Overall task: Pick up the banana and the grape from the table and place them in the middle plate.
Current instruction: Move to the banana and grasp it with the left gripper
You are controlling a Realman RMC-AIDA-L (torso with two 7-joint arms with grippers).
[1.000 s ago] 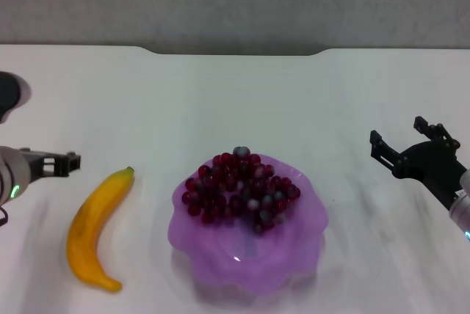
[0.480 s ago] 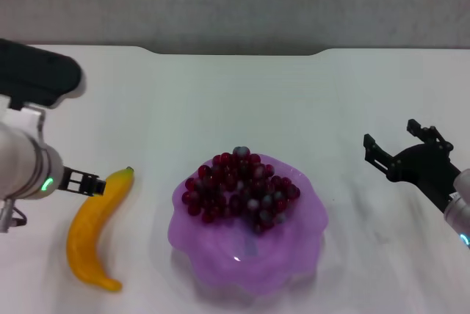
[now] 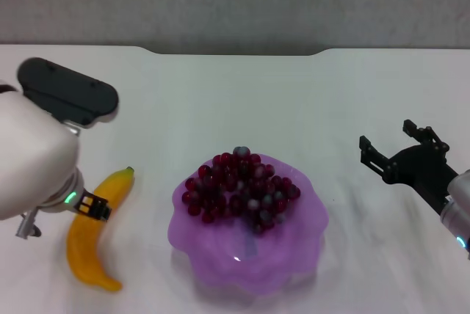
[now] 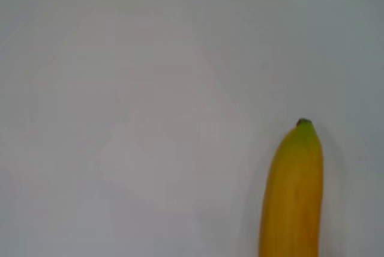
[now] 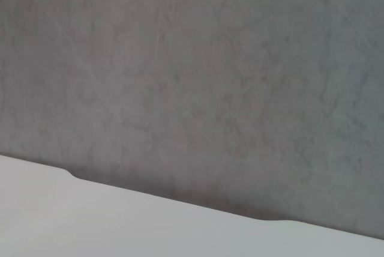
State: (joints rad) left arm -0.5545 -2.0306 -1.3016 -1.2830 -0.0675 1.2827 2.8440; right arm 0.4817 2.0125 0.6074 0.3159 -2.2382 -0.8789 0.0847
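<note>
**Grapes in the plate, banana on the table**

The curved yellow-orange banana point(image 3: 94, 237) with its dark green stem tip lies on the flat white table point(image 3: 242, 101), just left of the translucent purple scalloped plate point(image 3: 250, 252). The glossy dark red-purple grape bunch point(image 3: 241, 188) sits inside that plate. The left gripper point(image 3: 92, 207) hangs over the banana; its jaws are parted. The right gripper point(image 3: 393, 149) hovers to the plate's right, its 2 jaws spread and empty.
</note>
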